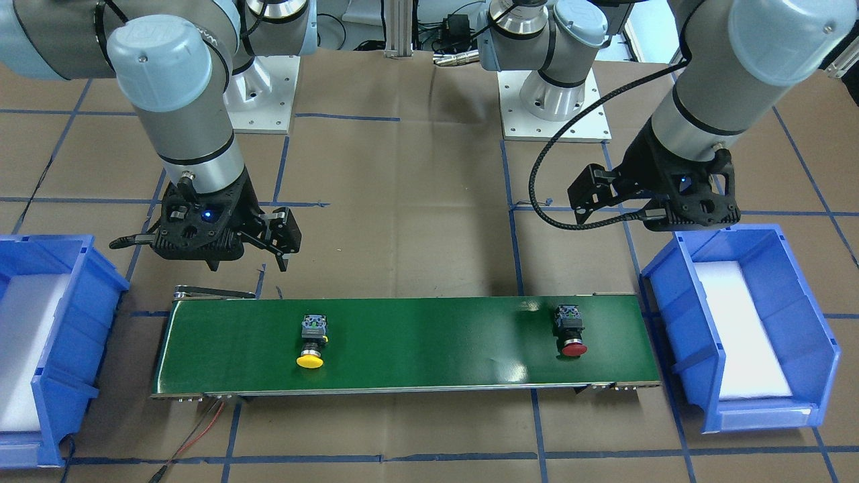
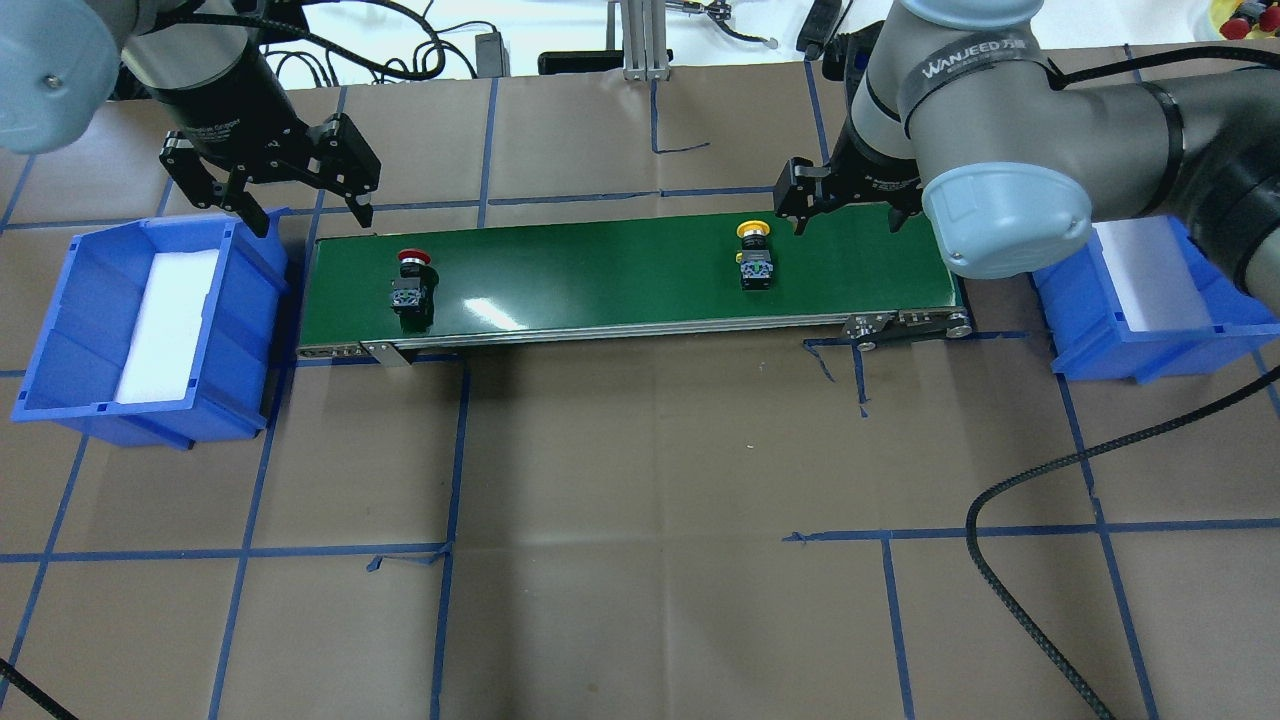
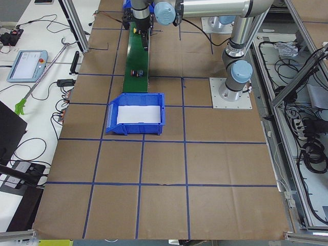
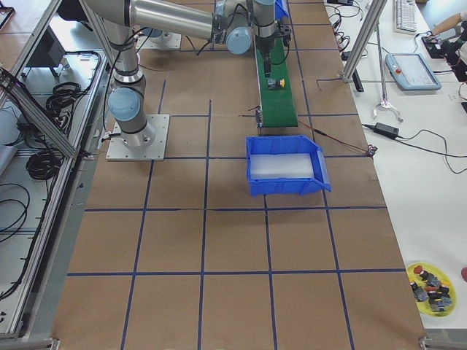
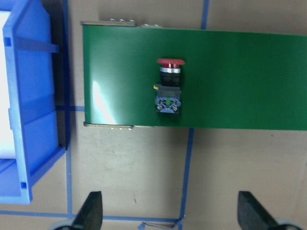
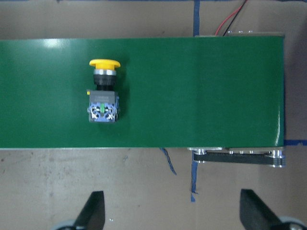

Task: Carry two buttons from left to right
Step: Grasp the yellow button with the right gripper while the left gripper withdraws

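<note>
Two buttons lie on their sides on the green conveyor belt (image 2: 620, 270). The red button (image 2: 412, 280) is near the belt's left end, also seen as the red button (image 5: 169, 86) in the left wrist view. The yellow button (image 2: 752, 255) lies right of the belt's middle and shows as the yellow button (image 6: 104, 91) in the right wrist view. My left gripper (image 2: 310, 205) hangs open above the belt's far left corner, holding nothing. My right gripper (image 2: 848, 205) is open and empty, just right of the yellow button at the belt's far edge.
A blue bin (image 2: 60, 330) with a white foam pad stands off the belt's left end. A second blue bin (image 2: 1100, 340), also padded, stands off the right end. Brown paper with blue tape lines covers the table. A black cable (image 2: 1040, 470) loops at the front right.
</note>
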